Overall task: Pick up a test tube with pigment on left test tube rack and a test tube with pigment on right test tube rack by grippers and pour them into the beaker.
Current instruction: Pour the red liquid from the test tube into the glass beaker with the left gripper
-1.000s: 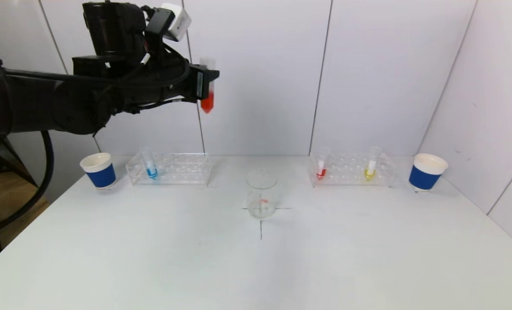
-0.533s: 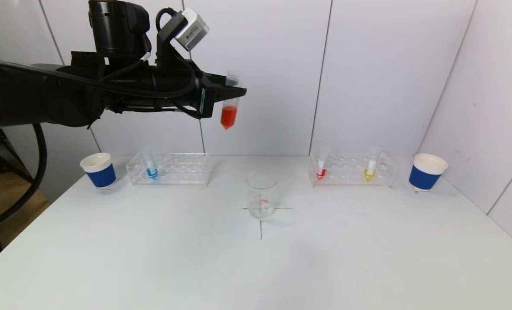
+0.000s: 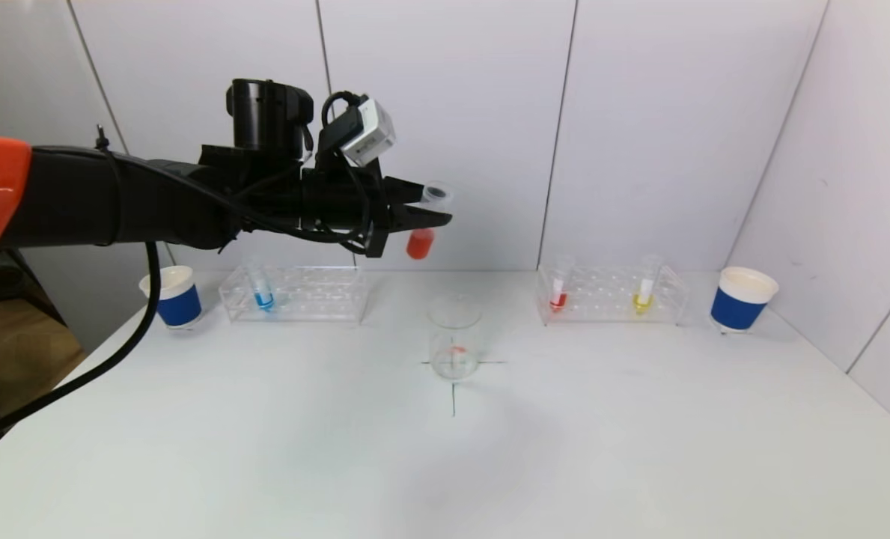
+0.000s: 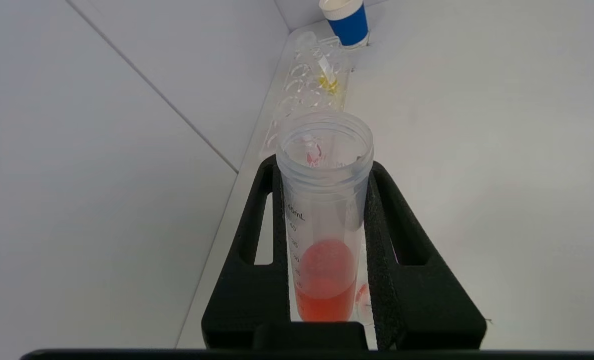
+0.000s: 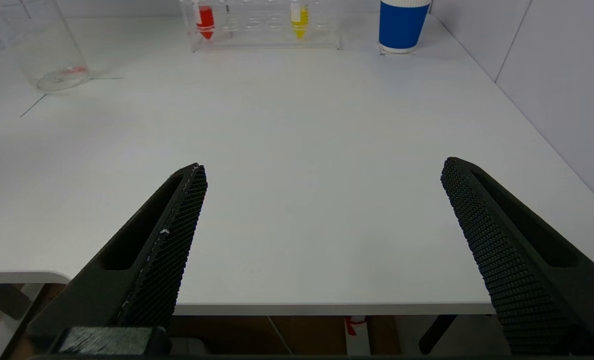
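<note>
Since one second ago, head view: left end effector point(image 3: 430, 217) has dropped and advanced toward the beaker point(image 3: 454, 337), which stands on the desk point(image 3: 445, 464) below and slightly ahead; the red test tube point(image 3: 424, 224) leans mouth-forward. Left wrist view: fingers point(image 4: 391, 240) clamp the tube. Right wrist view: right end effector point(image 5: 321, 215) hangs wide apart near the desk edge, well away from the right test tube rack point(image 5: 262, 30).

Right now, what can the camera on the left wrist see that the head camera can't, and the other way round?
Only the left wrist view shows the printed scale on the held red tube and the left gripper clamping both its sides. Only the head view shows the whole beaker, the left rack and its blue tube. Both show the right rack, its yellow tube and the right-hand blue cup.
</note>
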Controlling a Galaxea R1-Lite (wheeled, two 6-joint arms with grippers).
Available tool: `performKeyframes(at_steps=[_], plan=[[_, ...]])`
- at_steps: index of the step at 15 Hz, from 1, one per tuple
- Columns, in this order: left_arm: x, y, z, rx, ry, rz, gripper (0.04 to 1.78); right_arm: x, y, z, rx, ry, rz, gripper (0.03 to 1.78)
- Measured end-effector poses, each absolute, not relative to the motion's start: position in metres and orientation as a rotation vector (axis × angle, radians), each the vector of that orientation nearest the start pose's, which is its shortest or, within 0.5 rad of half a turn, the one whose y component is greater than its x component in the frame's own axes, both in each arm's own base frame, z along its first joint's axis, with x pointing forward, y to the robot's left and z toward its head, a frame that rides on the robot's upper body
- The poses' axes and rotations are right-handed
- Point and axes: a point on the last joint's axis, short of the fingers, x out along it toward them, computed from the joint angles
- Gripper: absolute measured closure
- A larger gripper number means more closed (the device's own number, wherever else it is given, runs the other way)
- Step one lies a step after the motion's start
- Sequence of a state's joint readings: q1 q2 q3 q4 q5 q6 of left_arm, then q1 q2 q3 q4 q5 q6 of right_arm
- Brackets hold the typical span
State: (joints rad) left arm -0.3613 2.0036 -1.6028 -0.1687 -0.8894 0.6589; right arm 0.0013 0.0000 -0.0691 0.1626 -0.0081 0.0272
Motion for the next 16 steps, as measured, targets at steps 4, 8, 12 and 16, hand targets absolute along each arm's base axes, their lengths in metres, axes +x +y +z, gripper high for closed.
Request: performKeyframes(at_steps=[4,8,12,16], plan=[[0.397,-0.157,0.218,0.649,-0.254,-1.312,1.37,-0.029,0.000,0.078,0.027,0.093,-0.008,0.10],[0.411,-0.156,0.192,0.805,-0.336,-1.308,1.37,-0.029,0.000,0.078,0.026,0.093,-0.008,0.10],[0.420,-0.157,0.174,0.917,-0.405,-1.308,1.37,-0.029,0.000,0.078,0.027,0.093,-0.008,0.10],[0.424,-0.159,0.173,0.981,-0.512,-1.309,1.37,-0.029,0.000,0.078,0.027,0.093,-0.008,0.10]])
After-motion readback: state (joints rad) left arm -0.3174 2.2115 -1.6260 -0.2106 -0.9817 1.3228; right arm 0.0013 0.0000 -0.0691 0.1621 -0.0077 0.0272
